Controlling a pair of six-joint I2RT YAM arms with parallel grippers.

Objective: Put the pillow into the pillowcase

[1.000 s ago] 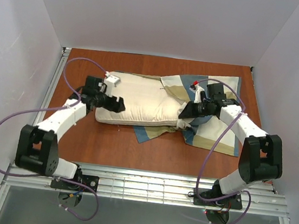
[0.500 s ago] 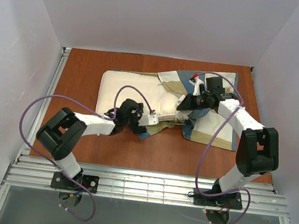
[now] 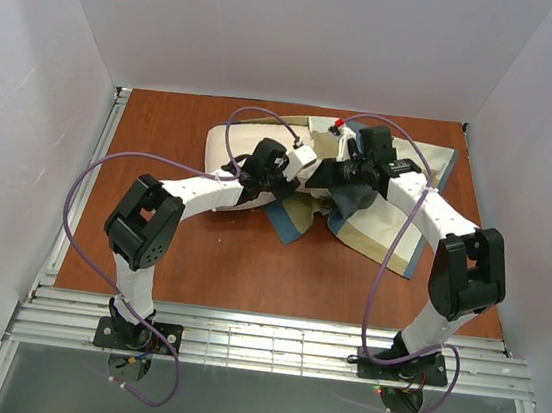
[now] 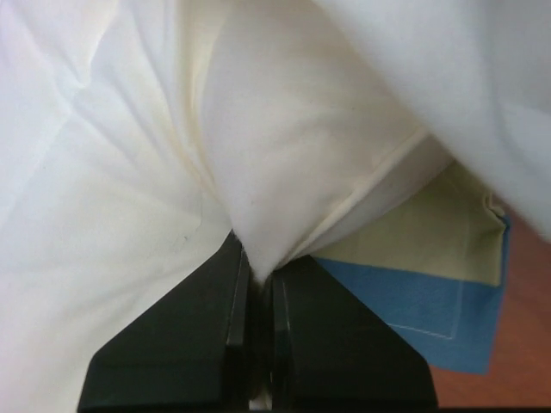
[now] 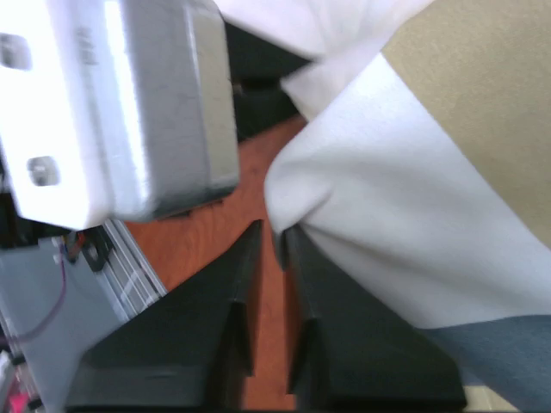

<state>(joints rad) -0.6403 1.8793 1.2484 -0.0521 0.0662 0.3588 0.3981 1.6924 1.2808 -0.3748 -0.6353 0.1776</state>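
In the upper centre, the left gripper is pinching the pillow; the right gripper is clamping the pillowcase edge.

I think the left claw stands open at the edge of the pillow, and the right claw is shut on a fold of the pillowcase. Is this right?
Not quite. The left claw is not open: it is shut on a pinch of the cream pillow, as the left wrist view shows. The rest holds: the right claw is shut on a fold of the pillowcase.
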